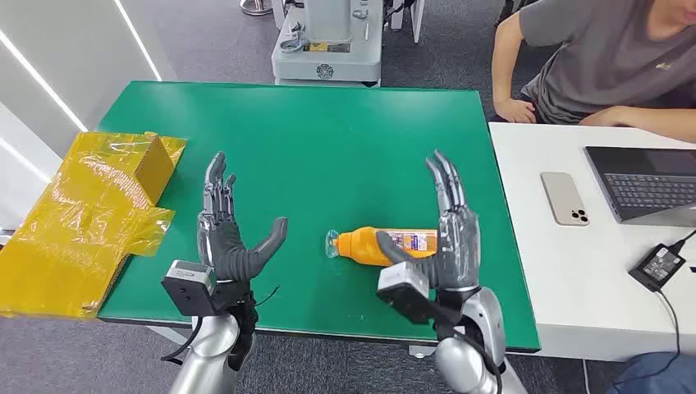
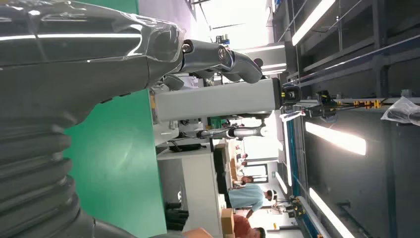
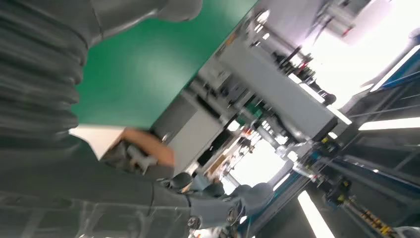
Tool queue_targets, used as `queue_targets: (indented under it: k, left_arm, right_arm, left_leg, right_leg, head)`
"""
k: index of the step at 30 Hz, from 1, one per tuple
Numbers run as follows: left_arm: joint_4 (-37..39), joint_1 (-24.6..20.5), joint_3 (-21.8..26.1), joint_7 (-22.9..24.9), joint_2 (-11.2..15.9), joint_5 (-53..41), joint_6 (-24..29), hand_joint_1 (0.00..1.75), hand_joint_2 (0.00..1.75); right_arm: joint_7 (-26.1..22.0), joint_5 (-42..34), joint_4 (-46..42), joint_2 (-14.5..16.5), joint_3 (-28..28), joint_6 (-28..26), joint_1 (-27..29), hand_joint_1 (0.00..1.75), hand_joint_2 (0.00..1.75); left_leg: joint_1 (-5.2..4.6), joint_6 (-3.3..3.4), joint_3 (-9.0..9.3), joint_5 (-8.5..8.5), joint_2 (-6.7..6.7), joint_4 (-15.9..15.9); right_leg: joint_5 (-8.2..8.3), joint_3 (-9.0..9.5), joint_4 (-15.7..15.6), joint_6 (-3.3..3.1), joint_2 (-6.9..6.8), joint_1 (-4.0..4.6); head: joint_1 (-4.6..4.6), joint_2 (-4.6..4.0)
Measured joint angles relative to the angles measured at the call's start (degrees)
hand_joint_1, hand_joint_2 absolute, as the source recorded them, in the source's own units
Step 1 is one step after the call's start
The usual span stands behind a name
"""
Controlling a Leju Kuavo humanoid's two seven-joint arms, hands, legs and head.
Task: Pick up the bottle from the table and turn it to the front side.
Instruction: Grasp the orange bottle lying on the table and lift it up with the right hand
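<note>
My left hand (image 1: pixel 226 234) and right hand (image 1: pixel 447 234) hover over the green table (image 1: pixel 328 148), fingers spread and holding nothing, while the orange bottle (image 1: pixel 382 245) lies on its side just beside my right hand, its label print too small to read.

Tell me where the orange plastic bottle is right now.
In the head view, the orange plastic bottle lies on its side on the green table, near its front edge, just beside the open right hand.

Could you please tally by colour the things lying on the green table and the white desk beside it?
Orange: 1, orange plastic bottle
Yellow: 1, yellow wrapped cardboard box
Beige: 1, beige smartphone
Dark grey or black: 2, dark grey laptop, black power adapter
Total: 5
</note>
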Motion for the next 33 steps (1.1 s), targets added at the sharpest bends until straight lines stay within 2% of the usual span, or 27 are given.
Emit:
queue_targets:
  k: [4, 6, 11, 14, 20, 25, 33]
  left_arm:
    - [0.0, -0.1, 0.0, 0.1, 0.0, 0.0, 0.0, 0.00, 1.75]
    - [0.0, -0.1, 0.0, 0.1, 0.0, -0.1, -0.1, 0.00, 1.75]
    - [0.0, -0.4, 0.0, 0.1, 0.1, 0.0, -0.6, 0.00, 1.75]
    - [0.0, -0.7, 0.0, 0.3, 0.1, 0.0, -1.2, 0.00, 1.75]
    - [0.0, -1.4, 0.0, 1.0, 0.2, 0.3, -2.2, 0.00, 1.75]
    - [0.0, -2.3, 0.0, 1.9, 0.2, 0.4, -2.4, 0.00, 1.75]
    - [0.0, -2.6, 0.0, 2.1, 0.2, 0.5, -2.5, 0.00, 1.75]
  right_arm:
    - [0.8, 0.3, 0.8, -1.6, -1.4, 1.7, -2.8, 0.00, 1.75]
    - [2.0, 0.6, 1.4, -2.6, -1.8, 4.7, -4.4, 0.00, 1.75]
    - [3.5, -1.1, 6.3, -6.1, -2.1, 15.5, -10.9, 0.00, 1.75]
    - [3.2, -2.7, 11.2, -8.0, -1.7, 24.0, -15.6, 0.00, 1.75]
    - [0.0, -3.8, 24.6, -10.8, 3.3, 37.4, -26.2, 0.00, 1.75]
    - [-0.9, -4.6, 33.0, -10.9, 8.1, 39.3, -31.0, 0.00, 1.75]
    - [-1.0, -5.6, 37.9, -10.9, 11.3, 40.1, -33.5, 0.00, 1.75]
  left_leg:
    - [0.00, 0.00, 0.00, 0.00, -0.01, 0.0]
    - [0.00, 0.00, -0.01, -0.01, -0.01, 0.0]
    - [0.00, 0.00, -0.02, -0.01, -0.03, 0.0]
    - [0.00, 0.01, -0.03, 0.00, -0.03, 0.0]
    - [0.00, 0.06, -0.03, 0.04, -0.04, 0.0]
    - [0.01, 0.06, -0.03, 0.04, -0.07, 0.0]
    - [0.00, 0.06, -0.05, 0.03, -0.06, 0.0]
  right_leg:
    - [0.00, 0.00, 0.0, 0.00, 0.00, 0.00]
    - [0.00, -0.01, 0.0, 0.00, 0.01, 0.00]
    - [-0.01, -0.01, 0.0, 0.00, -0.02, 0.00]
    - [0.02, 0.00, 0.0, 0.01, -0.01, 0.00]
    - [0.06, 0.01, 0.0, 0.05, -0.02, 0.00]
    - [0.05, 0.00, 0.0, 0.05, -0.05, 0.01]
    - [0.04, 0.01, 0.0, 0.06, -0.04, 0.00]
  head:
    - [0.00, 0.00]
    - [-0.01, 0.00]
    - [0.01, 0.00]
    - [0.00, 0.00]
    - [-0.01, 0.00]
    - [-0.01, 0.00]
    - [0.00, 0.00]
